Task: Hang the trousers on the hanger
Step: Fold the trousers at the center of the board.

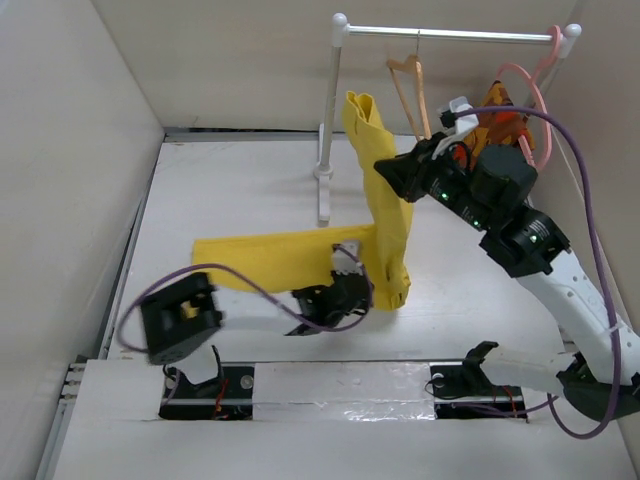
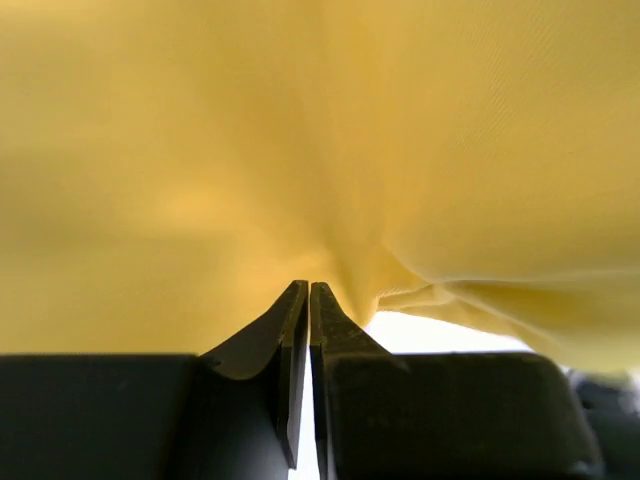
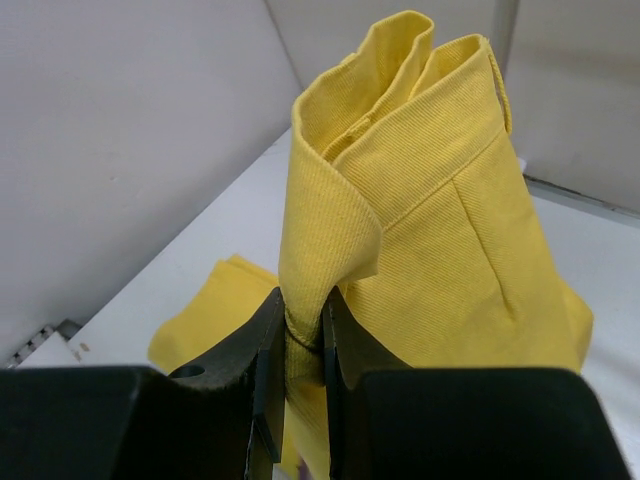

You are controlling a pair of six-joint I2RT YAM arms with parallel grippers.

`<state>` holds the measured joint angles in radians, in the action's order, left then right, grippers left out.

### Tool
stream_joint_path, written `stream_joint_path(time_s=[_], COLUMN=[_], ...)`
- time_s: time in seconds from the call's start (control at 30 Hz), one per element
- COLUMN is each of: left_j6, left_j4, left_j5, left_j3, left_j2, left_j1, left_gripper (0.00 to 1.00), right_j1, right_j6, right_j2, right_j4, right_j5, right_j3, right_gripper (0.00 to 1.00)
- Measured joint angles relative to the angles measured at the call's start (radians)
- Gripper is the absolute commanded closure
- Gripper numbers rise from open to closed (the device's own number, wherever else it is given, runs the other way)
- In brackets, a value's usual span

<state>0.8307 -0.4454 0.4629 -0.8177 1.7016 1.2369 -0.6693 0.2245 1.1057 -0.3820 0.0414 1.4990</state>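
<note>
The bright yellow trousers (image 1: 385, 215) are partly lifted: one part hangs upright, one leg (image 1: 270, 258) lies flat on the white table. My right gripper (image 1: 388, 175) is shut on a fold of the waist end (image 3: 303, 320) and holds it up. My left gripper (image 1: 358, 290) is low at the hanging cloth's bottom; in the left wrist view its jaws are closed, with the puckered trousers cloth (image 2: 330, 150) gathered at the gripper (image 2: 308, 287). The tan wooden hanger (image 1: 410, 90) hangs by its hook on the rail, behind and right of the raised trousers.
A white clothes rack (image 1: 455, 35) stands at the back, its post (image 1: 330, 120) just left of the raised trousers. A pink hanger (image 1: 535, 105) and a camouflage garment (image 1: 500, 115) hang at its right end. White walls enclose the table (image 1: 250, 190).
</note>
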Motion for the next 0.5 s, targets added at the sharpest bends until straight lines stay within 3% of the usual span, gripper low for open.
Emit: stream_joint_path(time_s=[0.13, 0.3, 0.4, 0.5], left_j6=[-0.022, -0.019, -0.013, -0.011], left_j4=[0.198, 0.416, 0.554, 0.685], left_j5=[0.094, 0.261, 0.359, 0.441], left_j3=[0.124, 0.073, 0.019, -0.02], left_j2=[-0.505, -1.103, -1.326, -1.437], left_j1=[-0.069, -0.114, -0.115, -0.116], left_gripper=[0.92, 0.91, 0.91, 0.91], right_j1=[-0.078, -0.187, -0.275, -0.369], right_j6=[0.003, 0.006, 0.006, 0.007], right_j2=[0.077, 0.228, 0.356, 0.53], right_j4=[0.039, 0.127, 0.192, 0.271], right_j5=[-0.021, -0.066, -0.09, -0.105], right_j3=[0.016, 0.042, 0.063, 0.1], right_gripper=[1.0, 1.0, 1.0, 1.0])
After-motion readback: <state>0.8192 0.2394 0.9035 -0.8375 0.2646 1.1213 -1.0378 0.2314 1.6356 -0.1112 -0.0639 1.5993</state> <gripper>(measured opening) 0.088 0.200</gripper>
